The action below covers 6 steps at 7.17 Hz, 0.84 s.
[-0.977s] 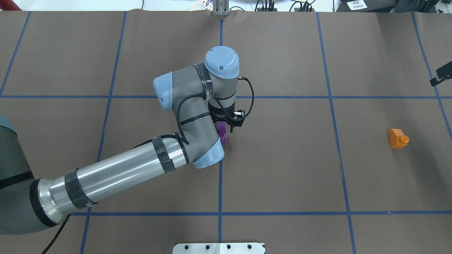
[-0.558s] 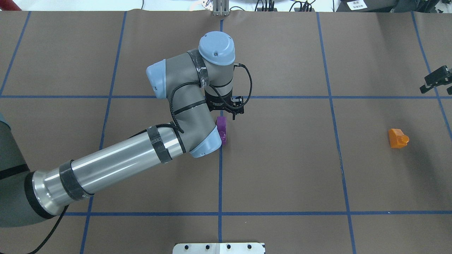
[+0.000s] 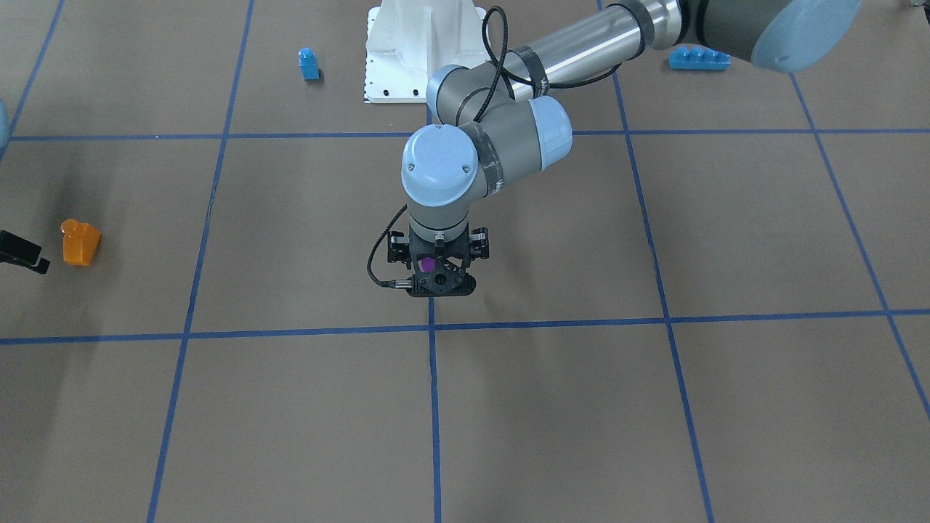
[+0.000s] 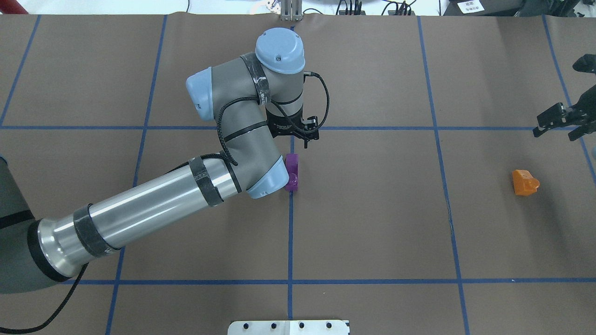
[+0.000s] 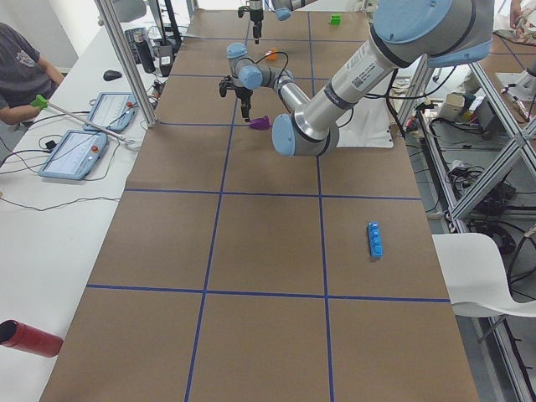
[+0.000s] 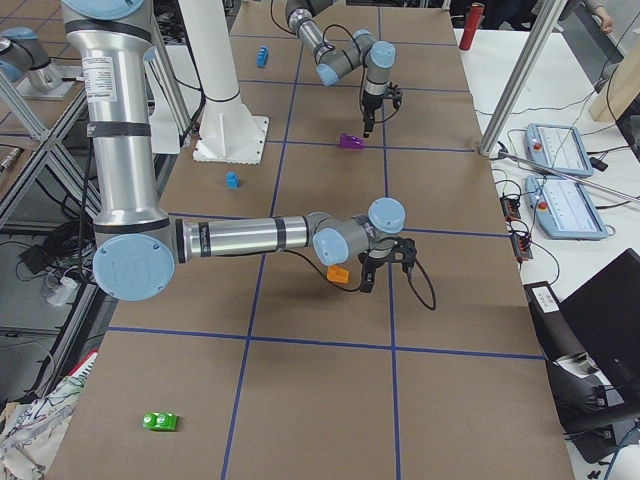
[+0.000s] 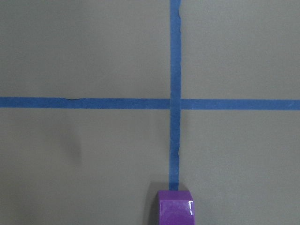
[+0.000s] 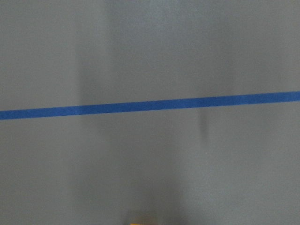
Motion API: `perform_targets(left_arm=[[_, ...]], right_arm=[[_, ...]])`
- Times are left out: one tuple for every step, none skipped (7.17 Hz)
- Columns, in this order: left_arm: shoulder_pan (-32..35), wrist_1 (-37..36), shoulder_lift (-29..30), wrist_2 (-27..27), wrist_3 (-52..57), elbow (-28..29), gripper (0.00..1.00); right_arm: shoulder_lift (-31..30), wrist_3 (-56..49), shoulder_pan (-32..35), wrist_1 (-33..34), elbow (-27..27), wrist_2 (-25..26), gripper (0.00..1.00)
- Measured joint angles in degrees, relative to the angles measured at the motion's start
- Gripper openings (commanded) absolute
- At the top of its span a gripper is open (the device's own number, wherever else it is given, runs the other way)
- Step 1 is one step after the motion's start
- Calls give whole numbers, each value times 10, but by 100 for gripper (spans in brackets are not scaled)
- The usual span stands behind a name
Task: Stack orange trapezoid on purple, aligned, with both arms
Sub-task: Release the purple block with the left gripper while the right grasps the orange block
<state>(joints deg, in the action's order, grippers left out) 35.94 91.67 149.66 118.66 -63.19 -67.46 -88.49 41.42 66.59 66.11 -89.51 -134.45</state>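
Note:
The purple block (image 4: 292,173) lies on its side on the centre blue line, partly under my left arm's wrist. It also shows at the bottom of the left wrist view (image 7: 174,207). My left gripper (image 4: 300,138) hangs just beyond the block, apart from it, and looks open and empty. The orange trapezoid (image 4: 524,182) stands at the right; in the front-facing view it (image 3: 80,243) is at the left. My right gripper (image 4: 560,125) is open, above the table just beyond the orange trapezoid, not touching it.
A small blue single-stud block (image 3: 309,64) and a long blue brick (image 3: 699,58) lie near the white base pedestal (image 3: 392,80). A green block (image 6: 160,421) lies at the table's near right end. Blue tape lines grid the brown table.
My left gripper has drawn away from the purple block toward the far side, leaving the block on the table. My right gripper has come further in from the right edge.

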Motion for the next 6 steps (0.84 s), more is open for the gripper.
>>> perform_targets(left_arm=[[0,0,0,0,0,0,100],[1,-1,-1,0,0,-2,100],[1,-1,-1,0,-1,-3,100],[1,-1,-1,0,-2,-4,100],[1,-2,-1,0,-2,-5,100],[2,-2,-1,-1,-3,-7,100]], right_arm=[[-13,41,-15,-36,-2,7,100],[-20,60,-31,-53,-2,13,100],[-23,67,-45,-59,-3,17,100],[-26,69,-56,-63,-4,19,100],[-35,69,-67,-73,-4,20,100],[-49,68,-77,-89,-4,20,93]])
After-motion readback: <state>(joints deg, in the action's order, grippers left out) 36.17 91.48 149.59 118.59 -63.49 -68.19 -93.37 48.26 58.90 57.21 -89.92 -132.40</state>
